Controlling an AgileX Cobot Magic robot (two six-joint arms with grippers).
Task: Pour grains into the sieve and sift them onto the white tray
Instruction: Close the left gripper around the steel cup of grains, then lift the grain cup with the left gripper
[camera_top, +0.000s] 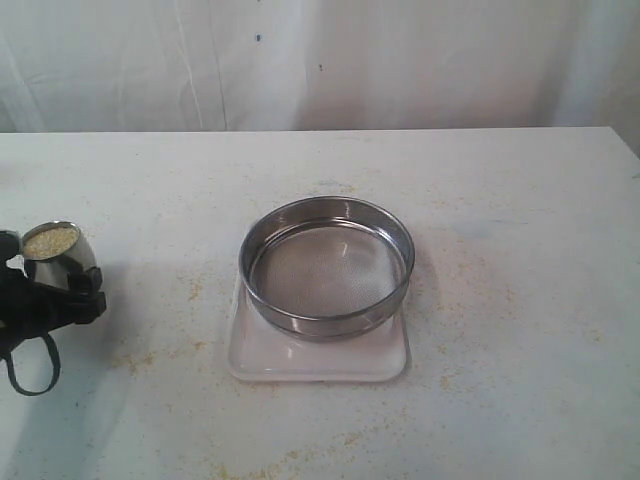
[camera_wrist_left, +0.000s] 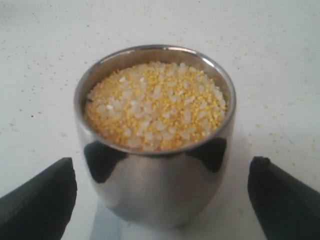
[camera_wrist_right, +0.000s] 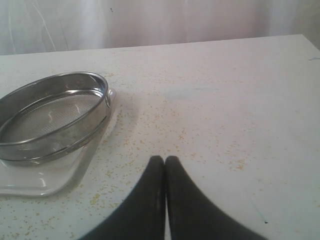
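A small steel cup stands on the table at the far left, filled to the brim with yellow and whitish grains. My left gripper is open, its black fingers on either side of the cup with a gap on each side. In the exterior view the cup, grains and left gripper sit at the left edge. The empty sieve rests on the white tray mid-table. My right gripper is shut on nothing, hovering beside the sieve and tray; the exterior view does not show it.
Thin yellowish specks lie scattered over the white table, thickest around the tray. A white curtain hangs behind the table's far edge.
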